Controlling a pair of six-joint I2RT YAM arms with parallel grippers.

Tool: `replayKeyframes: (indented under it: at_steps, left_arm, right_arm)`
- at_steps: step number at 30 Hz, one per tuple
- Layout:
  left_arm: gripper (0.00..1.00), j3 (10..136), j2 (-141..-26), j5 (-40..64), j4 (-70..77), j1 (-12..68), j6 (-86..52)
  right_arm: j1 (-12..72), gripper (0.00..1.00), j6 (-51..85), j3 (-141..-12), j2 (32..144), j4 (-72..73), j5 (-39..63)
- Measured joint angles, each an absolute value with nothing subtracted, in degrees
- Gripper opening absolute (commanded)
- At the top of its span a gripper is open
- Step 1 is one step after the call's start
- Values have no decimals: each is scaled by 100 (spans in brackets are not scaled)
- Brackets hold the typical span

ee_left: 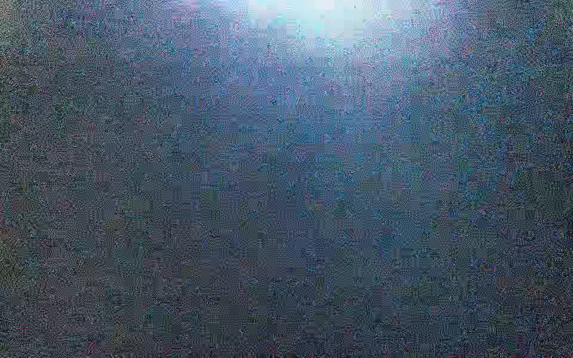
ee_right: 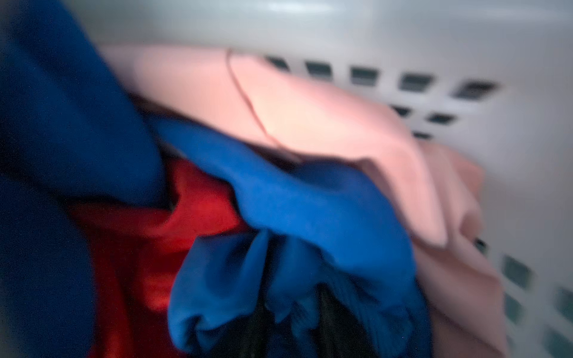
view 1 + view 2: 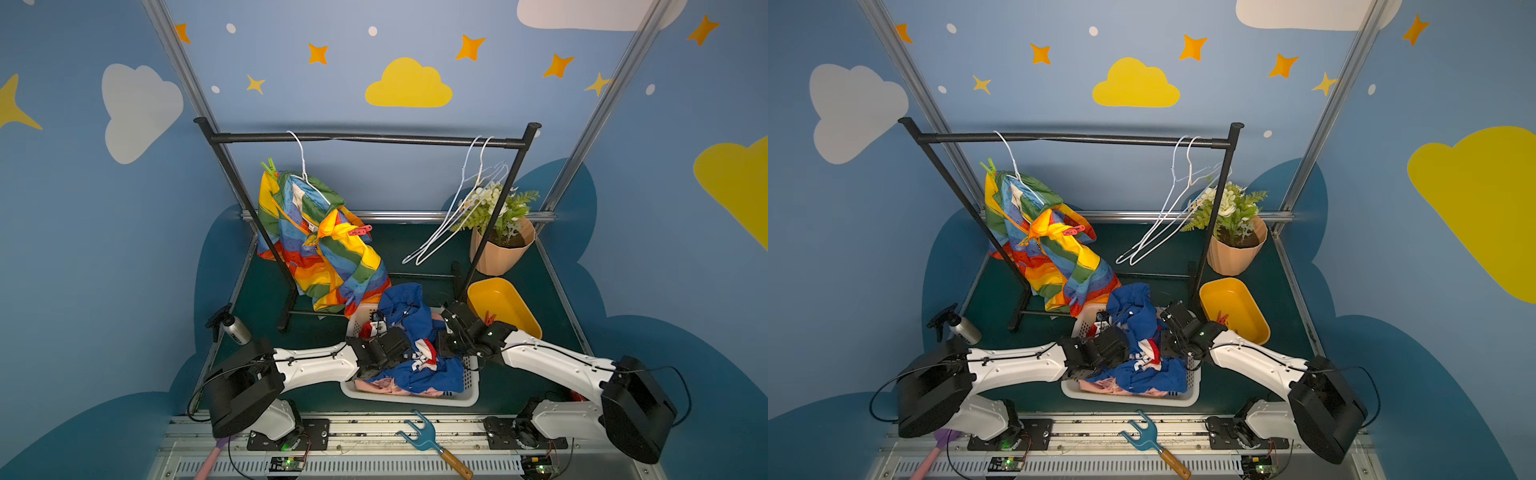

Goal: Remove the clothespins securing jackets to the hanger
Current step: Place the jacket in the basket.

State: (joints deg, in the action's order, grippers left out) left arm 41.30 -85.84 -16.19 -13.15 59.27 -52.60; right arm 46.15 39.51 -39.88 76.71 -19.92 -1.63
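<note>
In both top views, a rainbow-striped zip jacket (image 3: 316, 241) (image 3: 1050, 249) hung crumpled on a white wire hanger (image 3: 301, 166) from the black clothes rail (image 3: 374, 138). A green plastic clothespin (image 3: 269, 166) (image 3: 988, 166) stood clipped at its upper shoulder. A pink-red plastic clothespin (image 3: 360, 230) (image 3: 1073, 230) pinched the fabric at the lower shoulder.

A blue, white and red jacket (image 3: 415, 328) lay heaped in a white slotted plastic basket (image 3: 469, 390), on top of a plain pink jacket (image 3: 382, 384). Just beside the basket, a yellow plastic tub (image 3: 511, 307) held a red clothespin (image 3: 490, 319).

The left gripper (image 3: 409, 353) was buried in the blue heap. The right gripper (image 3: 451, 316) stood at the heap's right edge. For either one, I could not tell whether its jaws were spread or pinching cloth.

The left wrist view gave only dark grain with a pale patch, so nothing could be made out.

The right wrist view was blurred. It showed blue folds and a red panel of the blue, white and red jacket (image 2: 310, 217). The plain pink jacket (image 2: 310, 124) lay against the white slotted plastic basket's wall (image 2: 465, 46). No fingertip showed clearly there.
</note>
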Motion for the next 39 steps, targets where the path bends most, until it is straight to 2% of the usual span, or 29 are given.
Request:
replayKeyframes:
  at_steps: [4, 6, 11, 16, 21, 27, 34, 39]
  left_arm:
    - [65, 4143, -8659, -1684, -1337, 5951, -5389]
    - [65, 4141, -8639, -1728, -1356, 5972, -5426]
    - [68, 4178, -8451, -1931, -1669, 6082, -5448]
    - [74, 4322, -8423, -2158, -2045, 6180, -5430]
    - [80, 4329, -8272, -2209, -2209, 6191, -5450]
    - [86, 4327, -7581, -2392, -2705, 6228, -5424]
    - [88, 4327, -7129, -2633, -3041, 6388, -5369]
    - [89, 4327, -6956, -2816, -3361, 6543, -5478]
  right_arm:
    - [4536, 34, 4029, -3964, 7874, -1756, -54]
    - [4550, 39, 4027, -3935, 7791, -1712, -67]
    - [4624, 60, 3913, -3920, 7500, -1763, -257]
    - [4661, 72, 3728, -3907, 7074, -1828, -412]
    - [4630, 75, 3343, -3970, 6567, -2021, -578]
    - [4611, 77, 2847, -4268, 6158, -2362, -657]
    - [4589, 77, 2443, -4390, 5352, -2379, -591]
    - [4589, 77, 2276, -4512, 5264, -2145, -298]
